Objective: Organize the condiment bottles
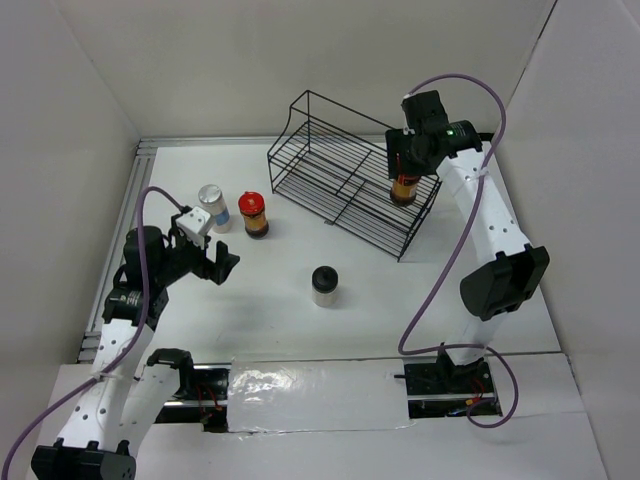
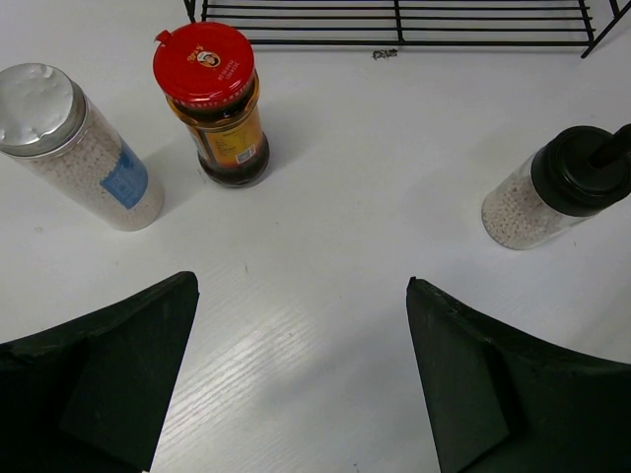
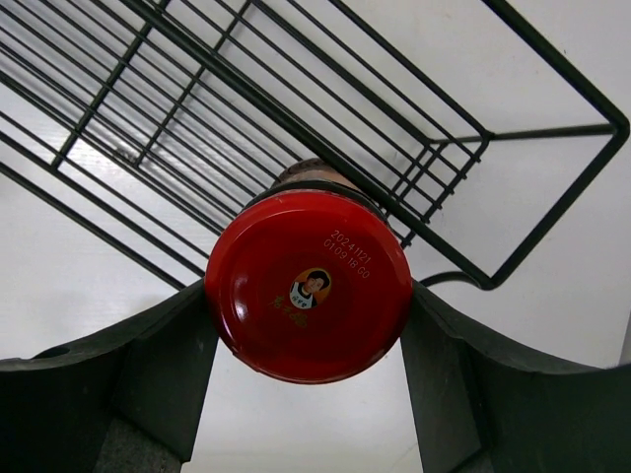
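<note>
My right gripper (image 1: 404, 172) is shut on a red-capped jar (image 1: 403, 188) with a yellow label, holding it at the right end of the black wire rack (image 1: 330, 170). In the right wrist view both fingers press its red cap (image 3: 308, 286), and the rack's wires (image 3: 197, 108) lie behind it. My left gripper (image 1: 222, 262) is open and empty over the table. Ahead of it stand the white grey-capped jar with a blue label (image 2: 79, 148), the second red-capped jar (image 2: 219, 108), and to the right the pale black-capped jar (image 2: 557, 192).
The rack's front edge (image 2: 394, 25) shows at the top of the left wrist view. White walls enclose the table at the left, back and right. A shiny white strip (image 1: 300, 385) lies between the arm bases at the near edge.
</note>
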You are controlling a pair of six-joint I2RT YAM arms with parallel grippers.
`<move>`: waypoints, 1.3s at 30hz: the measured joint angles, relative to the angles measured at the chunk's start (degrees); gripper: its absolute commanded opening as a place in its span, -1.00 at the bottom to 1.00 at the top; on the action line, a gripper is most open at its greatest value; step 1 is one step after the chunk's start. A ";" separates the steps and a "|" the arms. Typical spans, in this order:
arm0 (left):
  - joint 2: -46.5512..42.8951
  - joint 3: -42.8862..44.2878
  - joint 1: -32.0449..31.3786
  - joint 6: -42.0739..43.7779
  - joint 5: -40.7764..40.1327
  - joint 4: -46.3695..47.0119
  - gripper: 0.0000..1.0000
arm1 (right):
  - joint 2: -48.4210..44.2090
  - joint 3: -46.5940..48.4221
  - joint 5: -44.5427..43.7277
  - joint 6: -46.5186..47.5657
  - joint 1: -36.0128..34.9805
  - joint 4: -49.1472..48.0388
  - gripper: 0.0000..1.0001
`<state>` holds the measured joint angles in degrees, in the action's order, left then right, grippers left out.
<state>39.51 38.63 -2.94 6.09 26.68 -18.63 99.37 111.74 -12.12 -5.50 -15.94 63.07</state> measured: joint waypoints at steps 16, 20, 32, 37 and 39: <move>0.59 -0.61 0.00 -0.17 -0.96 -0.24 0.99 | -0.98 -1.92 4.37 -0.20 1.75 -2.60 -0.78; 0.59 -0.61 0.00 -0.17 -0.98 -0.24 0.99 | -1.11 -1.92 4.44 -0.33 1.75 -2.40 -0.80; 1.25 -0.61 0.00 -0.24 -0.96 -0.24 0.99 | -1.84 -1.92 5.53 -1.49 1.25 -0.85 -0.93; 1.27 -0.61 0.00 -0.24 -0.96 -0.26 0.99 | -2.10 -1.81 5.84 -2.12 0.83 0.28 -0.98; 1.33 -0.61 0.00 -0.26 -0.94 -0.24 0.99 | -2.12 -1.73 5.81 -2.16 0.81 0.57 -0.97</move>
<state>40.84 38.02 -2.94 5.82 25.74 -18.87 97.25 110.02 -6.31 -7.66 -15.14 63.64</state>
